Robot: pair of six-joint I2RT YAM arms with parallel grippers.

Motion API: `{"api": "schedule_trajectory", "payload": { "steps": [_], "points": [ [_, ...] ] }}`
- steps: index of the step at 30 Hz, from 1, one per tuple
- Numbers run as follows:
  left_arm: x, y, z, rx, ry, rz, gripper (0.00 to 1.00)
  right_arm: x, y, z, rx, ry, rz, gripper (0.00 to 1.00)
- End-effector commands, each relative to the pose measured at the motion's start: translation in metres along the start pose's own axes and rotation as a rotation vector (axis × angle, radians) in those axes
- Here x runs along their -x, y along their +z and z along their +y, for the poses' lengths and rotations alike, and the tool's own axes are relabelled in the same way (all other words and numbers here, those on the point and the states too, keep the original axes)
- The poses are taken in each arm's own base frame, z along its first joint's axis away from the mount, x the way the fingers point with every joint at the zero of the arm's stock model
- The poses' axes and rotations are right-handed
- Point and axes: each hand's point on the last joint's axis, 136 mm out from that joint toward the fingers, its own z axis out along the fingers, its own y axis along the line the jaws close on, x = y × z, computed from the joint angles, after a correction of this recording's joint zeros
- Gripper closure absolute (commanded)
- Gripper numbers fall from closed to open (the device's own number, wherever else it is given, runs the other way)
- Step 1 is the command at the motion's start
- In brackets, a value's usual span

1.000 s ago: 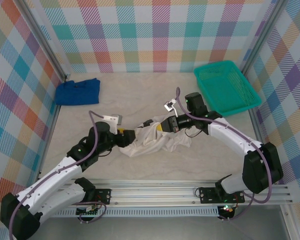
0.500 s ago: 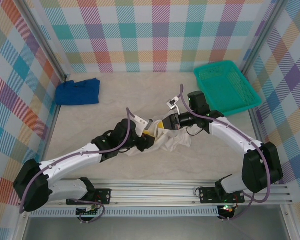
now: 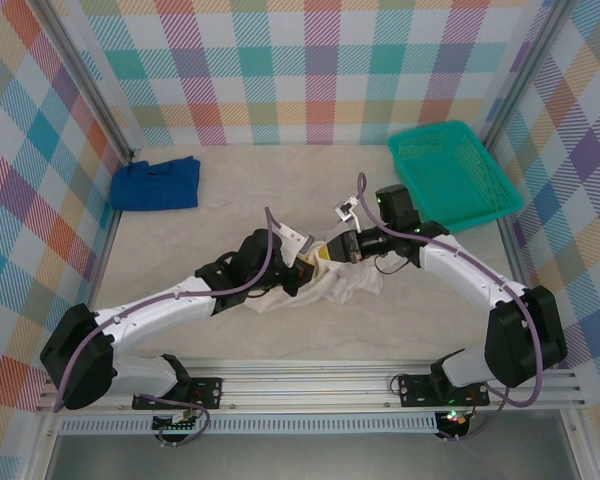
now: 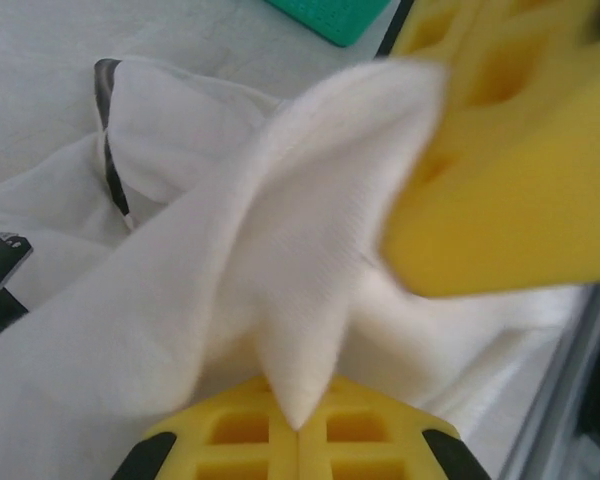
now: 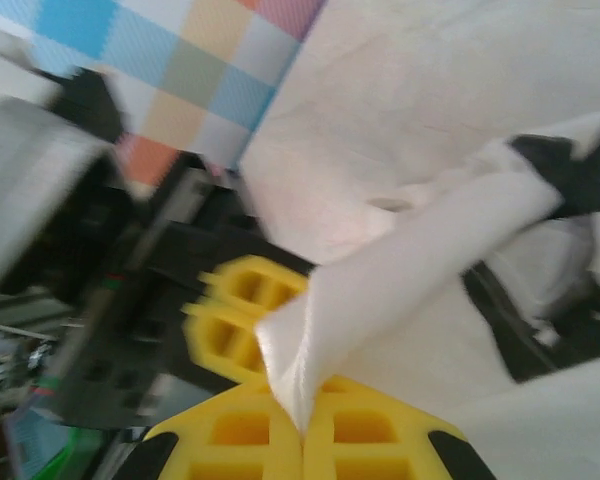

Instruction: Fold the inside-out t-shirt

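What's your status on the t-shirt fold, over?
Left gripper shut on the t-shirt. Right gripper shut on it too. Bunched, unfolded, mid-table. Blue cloth and green basket well clear.

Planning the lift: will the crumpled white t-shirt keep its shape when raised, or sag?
Probably floppy: the crumpled white cotton t-shirt lies in soft folds. Likely light: the left gripper and right gripper each hold it by one thin pinch. Expect sagging between them.

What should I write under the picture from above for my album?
Left tool and right tool both pinch the crumpled white t-shirt mid-table.
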Motion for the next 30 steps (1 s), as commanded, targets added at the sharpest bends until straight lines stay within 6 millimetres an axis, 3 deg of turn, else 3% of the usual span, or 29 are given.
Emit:
{"api": "schedule_trajectory", "payload": {
  "steps": [1, 6, 11, 14, 19, 23, 30],
  "points": [
    [0.042, -0.037, -0.032, -0.151, -0.079, -0.081, 1.0, 0.002, -0.022, -0.036, -0.321, -0.112, -0.009, 0.99],
    [0.055, -0.066, -0.063, -0.299, -0.248, 0.012, 1.0, 0.029, -0.03, -0.057, -0.6, -0.249, -0.079, 0.95],
    [0.059, -0.069, -0.049, -0.244, -0.412, 0.047, 1.0, 0.042, -0.041, -0.06, -0.753, -0.31, -0.127, 0.79],
    [0.064, -0.062, -0.041, -0.222, -0.47, 0.006, 1.0, 0.033, -0.047, -0.04, -0.688, -0.349, -0.172, 0.67],
    [0.072, -0.058, -0.04, -0.254, -0.514, -0.05, 1.0, -0.007, -0.039, 0.009, -0.398, -0.395, -0.214, 0.54],
    [0.07, -0.057, -0.039, -0.251, -0.516, -0.047, 1.0, -0.028, -0.027, 0.015, -0.282, -0.383, -0.206, 0.52],
    [0.068, -0.057, -0.037, -0.24, -0.511, -0.045, 1.0, -0.036, -0.004, 0.019, -0.175, -0.38, -0.15, 0.52]
  ]
}}
